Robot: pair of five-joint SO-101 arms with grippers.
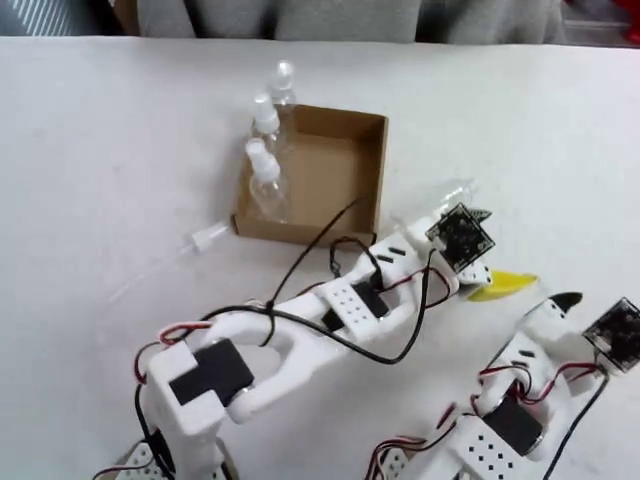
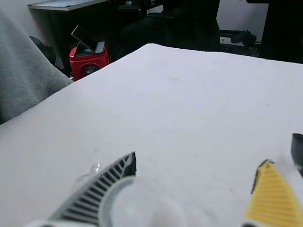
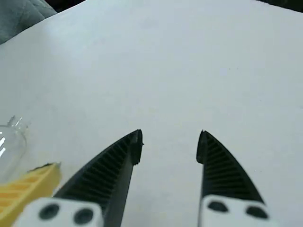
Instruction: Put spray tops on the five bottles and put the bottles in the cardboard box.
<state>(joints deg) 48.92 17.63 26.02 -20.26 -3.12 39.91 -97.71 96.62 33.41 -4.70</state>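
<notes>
Between my released left jaws lies a clear uncapped plastic bottle (image 1: 441, 202), neck pointing away along them; right jaws gape nearby.

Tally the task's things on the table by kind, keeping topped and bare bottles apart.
Bottles with spray tops: 3
Bottles without a top: 2
Loose spray top: 1
Cardboard box: 1
Total: 7
</notes>
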